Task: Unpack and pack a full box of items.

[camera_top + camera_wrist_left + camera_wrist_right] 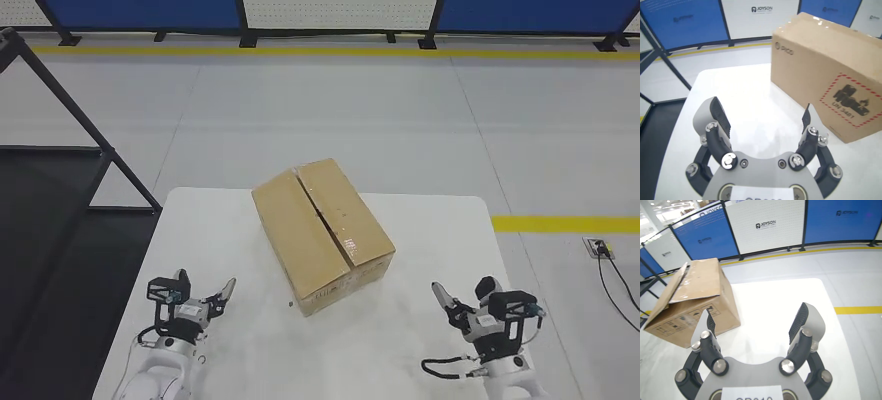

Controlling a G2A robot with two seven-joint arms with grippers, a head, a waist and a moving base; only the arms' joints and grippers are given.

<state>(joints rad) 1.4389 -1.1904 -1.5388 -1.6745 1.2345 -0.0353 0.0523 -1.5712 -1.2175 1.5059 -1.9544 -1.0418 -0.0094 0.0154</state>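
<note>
So, unpacking looks barely begun: the box (322, 235) sits mid-way across the table (430, 250), flaps (696, 289) down, my left tool (761, 102) and right tool (755, 307) both spread and empty, so next I'd lift a flap.

box (295, 240): matt brown cardboard, glossy tape (330, 225) along the seam
table (440, 240): smooth white, faint sheen
my left hand (761, 102): grey metal, ribbed black pads (720, 115)
my right hand (754, 307): same
</note>
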